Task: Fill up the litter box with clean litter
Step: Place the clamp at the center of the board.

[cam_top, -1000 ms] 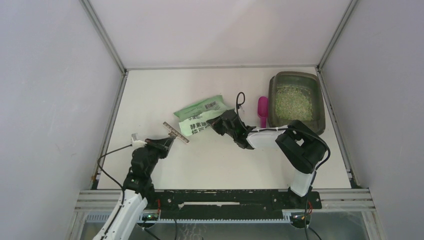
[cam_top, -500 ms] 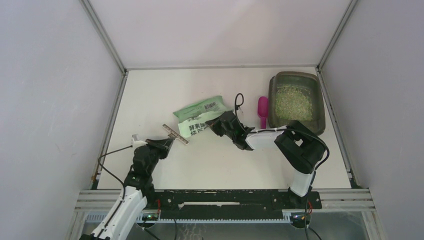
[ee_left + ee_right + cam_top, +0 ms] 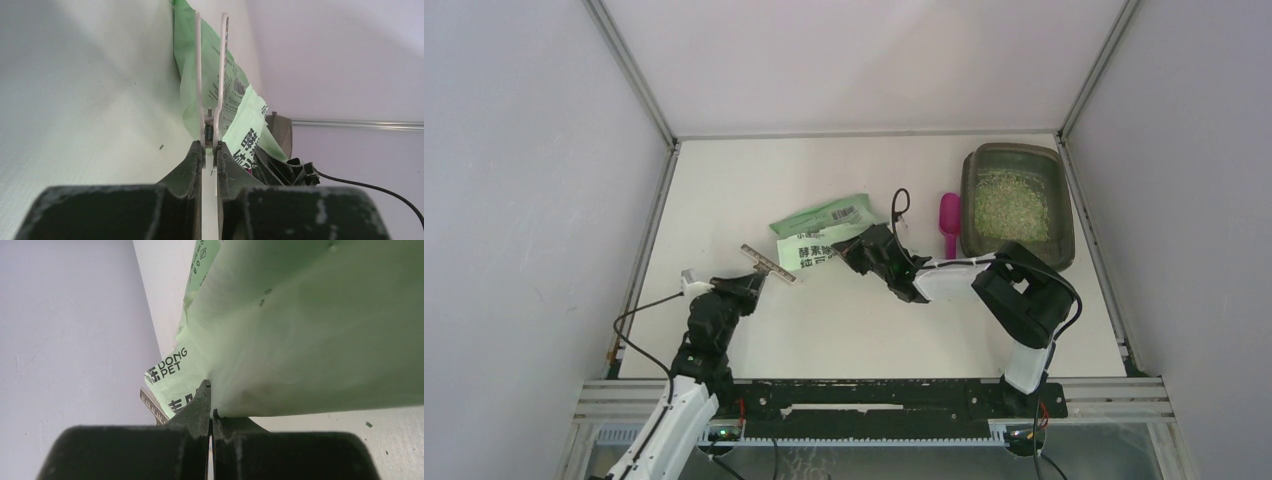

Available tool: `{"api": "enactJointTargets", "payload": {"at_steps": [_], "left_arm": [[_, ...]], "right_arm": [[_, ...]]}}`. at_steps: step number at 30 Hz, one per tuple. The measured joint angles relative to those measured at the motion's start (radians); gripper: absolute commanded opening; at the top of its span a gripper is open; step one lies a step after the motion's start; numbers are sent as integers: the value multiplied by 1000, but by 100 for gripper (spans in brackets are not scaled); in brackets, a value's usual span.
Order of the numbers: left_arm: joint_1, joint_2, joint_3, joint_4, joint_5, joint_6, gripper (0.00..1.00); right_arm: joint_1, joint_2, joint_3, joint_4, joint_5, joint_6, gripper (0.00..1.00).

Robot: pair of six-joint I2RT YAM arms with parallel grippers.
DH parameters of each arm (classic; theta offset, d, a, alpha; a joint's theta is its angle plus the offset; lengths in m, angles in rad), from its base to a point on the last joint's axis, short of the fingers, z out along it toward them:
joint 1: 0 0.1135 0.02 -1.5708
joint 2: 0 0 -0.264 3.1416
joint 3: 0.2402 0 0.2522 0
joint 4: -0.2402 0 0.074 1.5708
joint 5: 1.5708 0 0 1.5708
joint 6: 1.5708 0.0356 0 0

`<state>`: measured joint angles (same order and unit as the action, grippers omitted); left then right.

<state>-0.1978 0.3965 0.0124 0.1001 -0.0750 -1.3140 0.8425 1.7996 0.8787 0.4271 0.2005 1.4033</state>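
Note:
The litter box [image 3: 967, 200] stands at the back right and holds the clean litter [image 3: 1011, 208], a grainy pale green mass. A light-green printed bag [image 3: 819, 232] lies mid-table. My right gripper [image 3: 849, 248] is shut on the bag's right edge; in the right wrist view the bag [image 3: 310, 330] bulges over the closed jaws of the gripper [image 3: 211, 405]. My left gripper [image 3: 749, 283] is shut on the handles of a long white bag clip [image 3: 769, 263]. In the left wrist view the clip's two arms [image 3: 198, 75] stand apart in front of the bag [image 3: 240, 125].
A magenta scoop [image 3: 949, 220] lies just left of the litter box. Grey walls enclose the table on the left, back and right. The right arm's black cable [image 3: 902, 200] loops up behind its wrist.
The right gripper has drawn the bag a little to the left. The left gripper and its clip have shifted slightly left, the clip's far end staying by the bag's near-left corner.

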Motion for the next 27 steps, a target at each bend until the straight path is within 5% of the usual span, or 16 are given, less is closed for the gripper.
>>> {"api": "enactJointTargets", "payload": {"at_steps": [27], "left_arm": [[0,-90,0,-115,-71,4,19]], "right_arm": [[39,0,-63,10,-53,16,0]]}}
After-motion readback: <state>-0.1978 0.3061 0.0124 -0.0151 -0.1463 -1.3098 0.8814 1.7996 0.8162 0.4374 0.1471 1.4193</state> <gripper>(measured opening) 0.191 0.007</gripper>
